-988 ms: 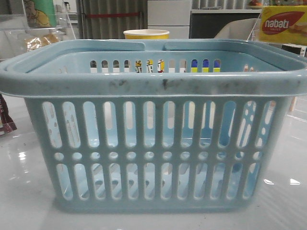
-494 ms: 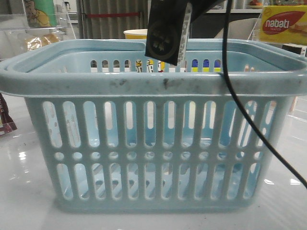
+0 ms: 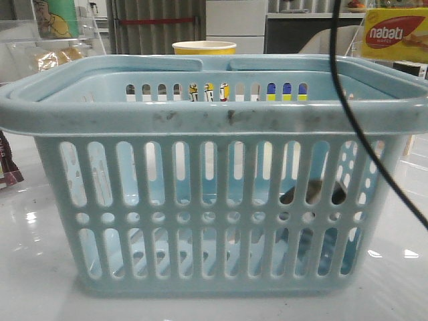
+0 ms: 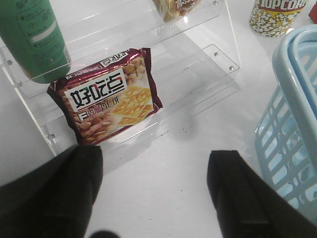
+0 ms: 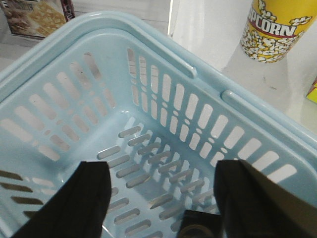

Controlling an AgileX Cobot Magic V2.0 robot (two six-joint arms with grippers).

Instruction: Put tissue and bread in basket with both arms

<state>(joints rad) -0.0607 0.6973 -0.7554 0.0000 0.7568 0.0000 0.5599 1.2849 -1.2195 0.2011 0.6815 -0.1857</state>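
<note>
The basket [image 3: 221, 200] stands in the middle of the white table [image 3: 27, 281], filling most of the front view. Through the slots low on its right side a small dark pack with tan markings, the tissue [image 3: 313, 194], shows inside the basket, reaching up to mid-height and not yet lying on the floor.

In the right wrist view the right gripper [image 5: 166, 198] hangs over the inside of the basket [image 5: 148, 124] with its two black fingers [image 5: 86, 203] spread wide and nothing between them. A dark object, only partly in frame, is inside the basket just beneath the gap between the fingers; it cannot be told for certain that this is the tissue. A black cable [image 3: 361, 134] runs down across the right of the front view.

The left gripper [image 4: 158, 198] is outside the basket, to its left, over bare table, its fingers [image 4: 237, 198] wide apart and holding nothing. Beyond it a clear acrylic rack [image 4: 148, 74] holds a red cracker packet [image 4: 106, 96] and a green bottle [image 4: 34, 39]. The bread [image 3: 57, 59] lies on that rack at far left, well apart from both grippers. A popcorn cup [image 5: 272, 29] stands behind the basket, and a yellow nabati box [image 3: 394, 33] at far right.
</note>
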